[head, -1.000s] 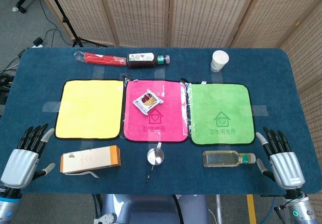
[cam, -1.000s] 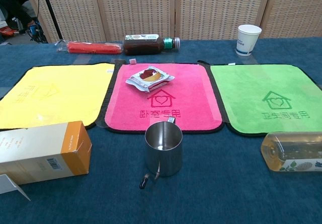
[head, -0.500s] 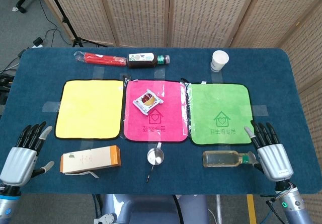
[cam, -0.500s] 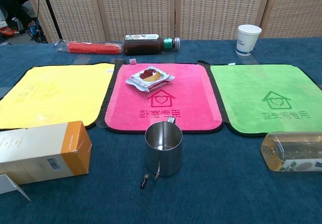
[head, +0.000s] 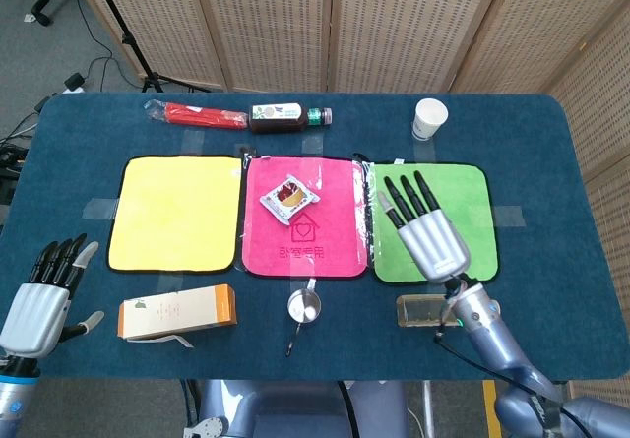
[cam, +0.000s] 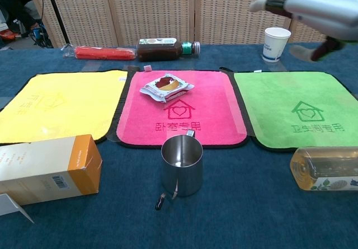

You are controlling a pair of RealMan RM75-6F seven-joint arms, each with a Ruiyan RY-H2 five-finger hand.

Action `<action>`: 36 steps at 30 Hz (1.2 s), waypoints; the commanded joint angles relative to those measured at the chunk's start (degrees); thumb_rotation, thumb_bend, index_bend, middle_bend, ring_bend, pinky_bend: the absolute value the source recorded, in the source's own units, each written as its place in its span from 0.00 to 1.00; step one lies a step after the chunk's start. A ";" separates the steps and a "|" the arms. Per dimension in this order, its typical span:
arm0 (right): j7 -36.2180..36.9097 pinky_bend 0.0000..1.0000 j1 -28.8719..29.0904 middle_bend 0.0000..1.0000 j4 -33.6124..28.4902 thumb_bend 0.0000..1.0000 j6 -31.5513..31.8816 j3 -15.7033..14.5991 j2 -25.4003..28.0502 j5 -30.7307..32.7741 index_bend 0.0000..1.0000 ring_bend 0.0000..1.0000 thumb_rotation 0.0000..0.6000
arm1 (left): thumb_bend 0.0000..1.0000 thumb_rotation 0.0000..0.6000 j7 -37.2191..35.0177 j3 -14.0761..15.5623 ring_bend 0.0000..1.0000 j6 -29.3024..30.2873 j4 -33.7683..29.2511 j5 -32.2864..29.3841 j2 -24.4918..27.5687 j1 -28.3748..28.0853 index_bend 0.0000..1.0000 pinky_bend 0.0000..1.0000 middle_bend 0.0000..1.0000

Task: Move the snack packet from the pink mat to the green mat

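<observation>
Head view: right hand (head: 425, 229) spread, empty, above green mat (head: 463, 187); snack packet (head: 288, 198) leftward.
Risk: packet (glossy, probably slippery) slipping from the fingers; left hand (head: 41, 295) idle, open.

A bench (head: 89, 123) covered in dark blue cloth is seen filling most of the frame. Behind it, along the top, woven wicker screen panels (head: 394, 25) in pale wooden frames are set side by side. At the upper left, grey floor (head: 39, 54), black cables and a stand leg (head: 123, 34) are visible.

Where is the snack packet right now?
The snack packet lies on the upper half of the pink mat, the middle mat, just above its printed house logo; neither hand touches it.
</observation>
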 commanded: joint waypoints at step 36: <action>-25.42 0.00 36.49 0.03 30.74 0.57 -14.70 -1.79 -28.40 24.65 0.14 0.00 1.00 | 0.13 1.00 -1.17 -1.26 0.00 -4.58 2.98 -4.52 -1.56 -2.46 0.00 0.00 0.00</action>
